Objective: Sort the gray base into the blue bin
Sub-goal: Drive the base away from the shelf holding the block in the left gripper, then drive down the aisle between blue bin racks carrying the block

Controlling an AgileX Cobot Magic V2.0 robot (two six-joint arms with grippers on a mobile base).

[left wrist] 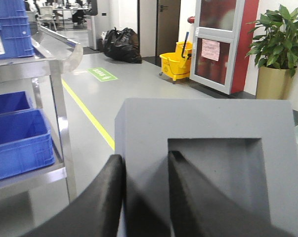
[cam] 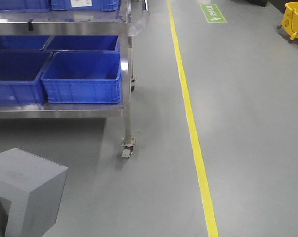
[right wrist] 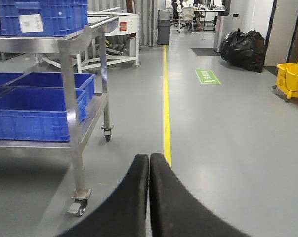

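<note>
Gray matte cube-shaped base (left wrist: 203, 148), pinched by the left pincer (left wrist: 145, 159) with one finger inside its recess and one outside the wall, ought to be carried level over the deep bright-blue plastic bin (left wrist: 20, 148) to the pincer's left before release; the right pincer (right wrist: 149, 158) is pressed together, empty.

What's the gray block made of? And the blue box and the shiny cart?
The gray base looks like matte foam or plastic: dull, no shine. The blue bin seems glossy molded plastic. The cart looks like brushed steel, reflecting light.
</note>
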